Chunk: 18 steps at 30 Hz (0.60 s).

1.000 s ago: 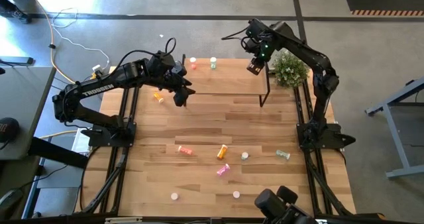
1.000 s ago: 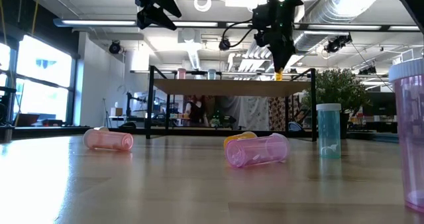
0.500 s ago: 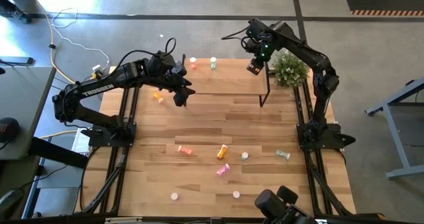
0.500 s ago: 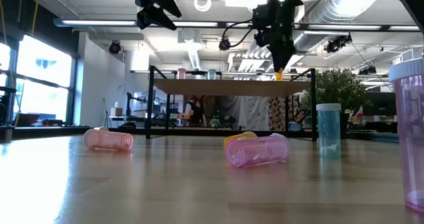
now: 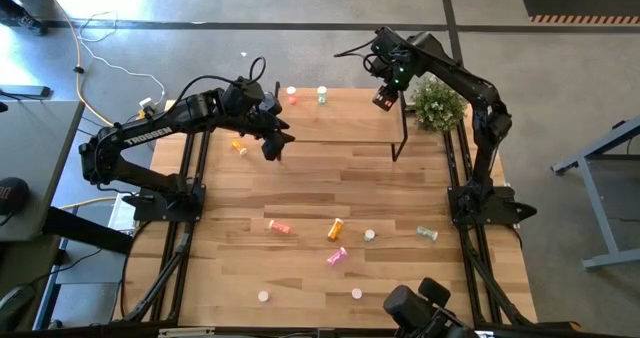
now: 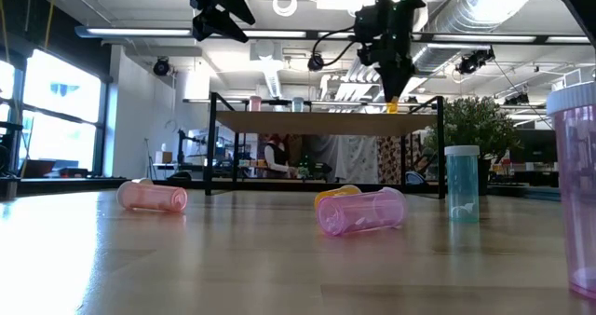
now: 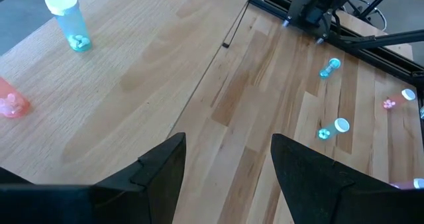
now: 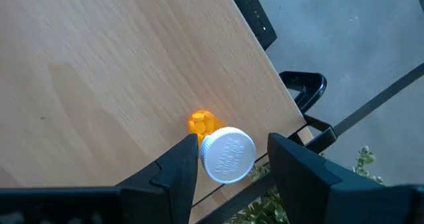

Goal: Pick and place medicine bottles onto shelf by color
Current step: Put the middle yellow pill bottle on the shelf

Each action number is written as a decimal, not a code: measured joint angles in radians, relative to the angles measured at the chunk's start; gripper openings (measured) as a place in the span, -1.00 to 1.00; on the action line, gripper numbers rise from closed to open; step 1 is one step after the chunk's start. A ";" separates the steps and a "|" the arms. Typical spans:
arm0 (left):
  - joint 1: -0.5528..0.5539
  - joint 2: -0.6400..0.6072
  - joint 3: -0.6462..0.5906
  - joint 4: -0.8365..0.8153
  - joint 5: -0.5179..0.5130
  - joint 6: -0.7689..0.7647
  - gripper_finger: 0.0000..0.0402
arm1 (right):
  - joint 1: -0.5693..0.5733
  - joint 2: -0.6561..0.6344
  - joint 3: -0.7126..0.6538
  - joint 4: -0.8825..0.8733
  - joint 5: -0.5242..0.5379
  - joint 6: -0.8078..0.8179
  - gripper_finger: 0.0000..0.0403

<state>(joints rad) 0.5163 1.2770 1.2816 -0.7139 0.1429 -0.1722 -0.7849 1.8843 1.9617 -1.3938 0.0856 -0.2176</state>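
- We see an orange bottle (image 8: 222,151) with a white cap standing upright on the shelf (image 5: 340,118), at its far right corner close to the edge, just beside the potted plant (image 5: 437,106).
- The right end effector (image 8: 228,159) hovers directly over that bottle; its fingers (image 8: 177,166) stand open on either side of the cap, clear of it, gripping nothing.
- On the far left part of the shelf stand two more bottles, a red bottle (image 5: 292,96) and a green bottle (image 5: 322,95), near each other and upright.
- The left end effector (image 5: 273,136) hangs above the shelf's left end, open and empty.
- Just off the shelf's left end, another orange bottle (image 5: 239,146) lies on the worktop (image 5: 300,188).
- The other bottles are scattered across the near half of the worktop: a red one (image 5: 279,225) lying to the left, an orange one (image 5: 336,228) and a pink one (image 5: 336,257) lying close together near the middle, and a green one (image 5: 427,233) lying to the right.
- Three more bottles (image 5: 369,235) stand upright there, showing only white caps from above.
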 joint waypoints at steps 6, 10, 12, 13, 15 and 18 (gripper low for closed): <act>0.000 0.000 0.000 0.000 0.000 0.000 0.06 | 0.000 0.000 0.000 0.008 -0.001 0.018 -0.15; 0.000 0.000 0.000 0.000 0.000 0.000 0.06 | 0.000 0.000 0.000 0.019 -0.001 0.029 -0.15; 0.000 0.000 0.000 0.000 0.000 0.000 0.06 | 0.000 0.000 0.003 0.018 -0.001 0.030 -0.15; 0.000 0.000 0.000 0.000 0.000 0.000 0.06 | 0.000 0.001 0.008 0.021 -0.003 0.030 -0.15; 0.000 0.000 0.000 0.000 0.000 0.000 0.06 | 0.000 0.001 0.023 0.022 -0.004 0.033 -0.15; 0.000 0.000 0.000 0.000 0.001 0.000 0.06 | 0.000 0.001 0.049 0.023 -0.003 0.035 -0.15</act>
<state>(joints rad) 0.5163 1.2770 1.2816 -0.7139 0.1436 -0.1719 -0.7849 1.8851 2.0109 -1.3708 0.0821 -0.1828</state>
